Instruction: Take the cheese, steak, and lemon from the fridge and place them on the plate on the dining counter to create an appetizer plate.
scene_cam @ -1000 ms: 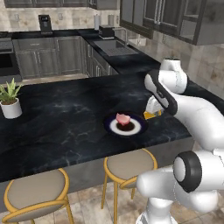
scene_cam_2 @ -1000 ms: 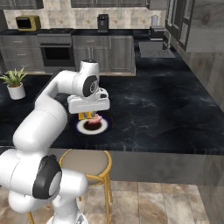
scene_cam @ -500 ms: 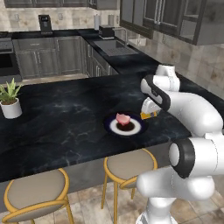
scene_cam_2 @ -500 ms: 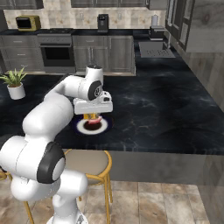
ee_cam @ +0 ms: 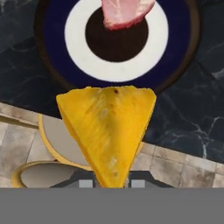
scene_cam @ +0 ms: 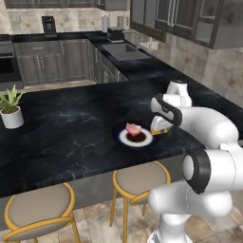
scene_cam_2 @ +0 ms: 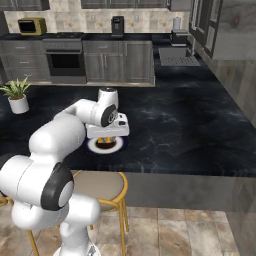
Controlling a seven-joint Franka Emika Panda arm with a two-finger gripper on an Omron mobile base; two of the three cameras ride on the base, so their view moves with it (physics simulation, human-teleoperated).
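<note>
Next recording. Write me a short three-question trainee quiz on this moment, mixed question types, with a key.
1. True or false: the steak already lies on the plate.
2. What is the gripper shut on? A) lemon B) cheese C) nothing
3. Fill in: the plate sits on the dining counter above a gold-legged ____.

Key: 1 true. 2 B, the cheese sits between the finger tips, hanging over the counter's near edge, short of the plate. 3 stool.
</note>
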